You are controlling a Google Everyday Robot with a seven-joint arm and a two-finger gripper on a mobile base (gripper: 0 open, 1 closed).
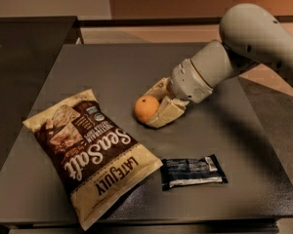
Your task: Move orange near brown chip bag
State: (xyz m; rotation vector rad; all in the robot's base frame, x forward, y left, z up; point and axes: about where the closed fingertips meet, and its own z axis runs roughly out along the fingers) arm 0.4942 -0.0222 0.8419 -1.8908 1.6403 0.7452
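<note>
The orange (145,108) sits on the dark grey table (112,67), at the cream fingers of my gripper (155,106), which reaches in from the right on a white arm. The gripper is opening at the orange, low on the table top. The brown chip bag (90,152), printed "Sea Salt" and "Late July", lies flat at the front left, a short gap to the lower left of the orange.
A small dark snack bar wrapper (193,171) lies at the front, right of the bag's lower corner. A second dark surface (24,57) adjoins the table on the left. The bag's lower corner reaches over the table's front edge (185,224).
</note>
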